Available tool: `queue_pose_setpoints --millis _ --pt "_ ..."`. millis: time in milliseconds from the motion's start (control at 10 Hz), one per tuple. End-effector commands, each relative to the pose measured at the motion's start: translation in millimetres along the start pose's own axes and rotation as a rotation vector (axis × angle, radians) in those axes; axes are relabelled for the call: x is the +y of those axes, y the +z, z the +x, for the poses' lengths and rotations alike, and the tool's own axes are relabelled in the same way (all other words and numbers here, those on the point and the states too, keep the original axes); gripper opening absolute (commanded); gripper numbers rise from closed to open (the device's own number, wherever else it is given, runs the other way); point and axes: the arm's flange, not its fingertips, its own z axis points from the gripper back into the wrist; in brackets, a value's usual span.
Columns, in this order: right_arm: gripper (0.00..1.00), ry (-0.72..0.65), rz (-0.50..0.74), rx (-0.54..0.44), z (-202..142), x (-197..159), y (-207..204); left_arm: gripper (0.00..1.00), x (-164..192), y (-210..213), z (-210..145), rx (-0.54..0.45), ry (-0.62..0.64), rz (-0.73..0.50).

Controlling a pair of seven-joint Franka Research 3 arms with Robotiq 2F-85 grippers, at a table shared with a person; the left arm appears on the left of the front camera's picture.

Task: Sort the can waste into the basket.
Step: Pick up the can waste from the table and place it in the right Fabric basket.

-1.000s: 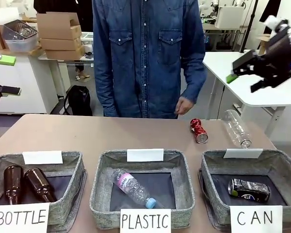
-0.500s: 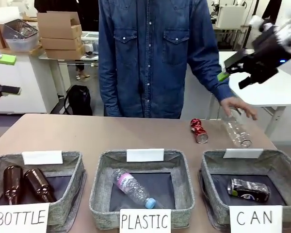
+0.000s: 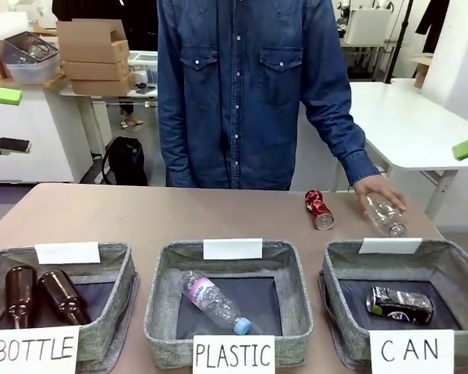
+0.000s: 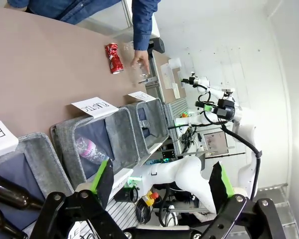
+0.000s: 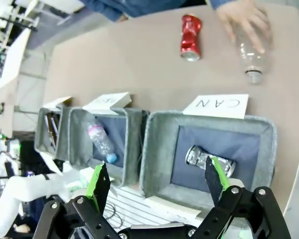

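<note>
Red can [image 3: 320, 209], black can [image 3: 400, 305], one basket [image 3: 335, 269]

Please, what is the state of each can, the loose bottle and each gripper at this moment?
Red can: dented, lying on the table, outside the baskets.
Black can: lying inside the CAN basket.
Clear bottle: lying on the table, person's hand on it.
Left gripper: open, empty.
Right gripper: open, empty.
</note>
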Motion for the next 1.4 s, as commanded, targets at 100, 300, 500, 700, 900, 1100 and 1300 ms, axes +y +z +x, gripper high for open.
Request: queue_pose_setpoints --millis 100,300,500,700,900,1100,1300 --pt "1.00 0.112 -0.007 0.021 48 23 -28 1.00 2 3 -1 0.011 -0.014 -0.002" --pt "1.00 0.167 -0.032 0.037 67 29 -44 1.00 2 3 -1 0.011 -0.014 -0.002" --pt "1.00 0.132 0.054 0.021 39 3 -20 1.00 2 3 -1 0.011 -0.014 -0.002" --pt "1.00 0.058 0.036 -0.058 23 -9 -17 1.00 2 3 -1 0.011 -0.014 -0.002" --pt "1.00 0.054 0.059 -0.079 27 -15 -21 1.00 2 3 -1 0.011 -0.014 -0.002" --pt "1.00 0.070 0.008 -0.092 56 -3 -41 1.00 2 3 -1 0.011 -0.014 -0.002" --pt "1.00 0.137 0.004 -0.060 73 10 -53 1.00 2 3 -1 0.011 -0.014 -0.002"
